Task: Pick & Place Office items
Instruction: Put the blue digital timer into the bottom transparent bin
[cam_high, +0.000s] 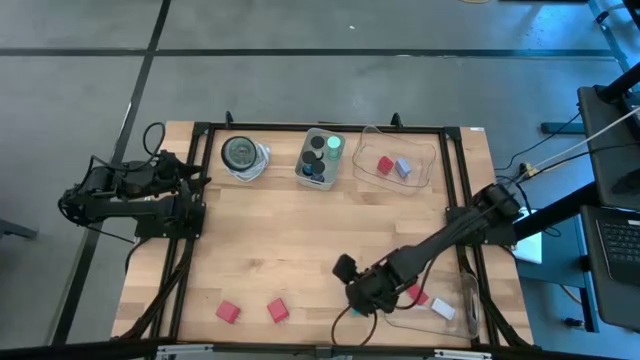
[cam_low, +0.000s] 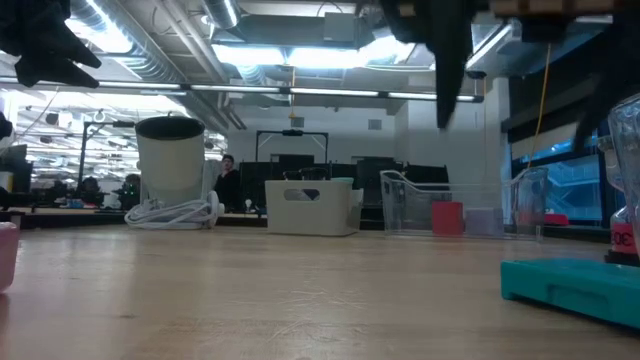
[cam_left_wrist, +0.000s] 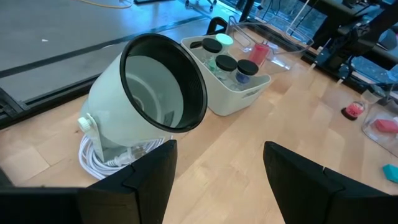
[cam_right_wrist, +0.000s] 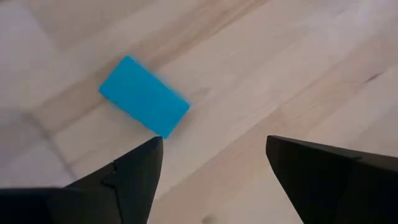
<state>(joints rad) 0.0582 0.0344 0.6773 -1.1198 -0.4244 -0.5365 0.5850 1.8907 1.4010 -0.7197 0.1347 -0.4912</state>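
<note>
Right wrist view, right gripper (cam_right_wrist: 211, 180) jaws wide above teal block (cam_right_wrist: 144, 96) on table (cam_right_wrist: 298, 74), left gripper (cam_left_wrist: 214, 180) jaws wide

- High view: straight down on the whole light wooden table (cam_high: 300, 250).
- Low view: at tabletop height, level across the boards.
- Left wrist view: close on the pale green round lamp (cam_left_wrist: 149, 93), shared with high view.
- Right wrist view: close above the flat teal rectangular block (cam_right_wrist: 144, 96), shared with low view.
</note>
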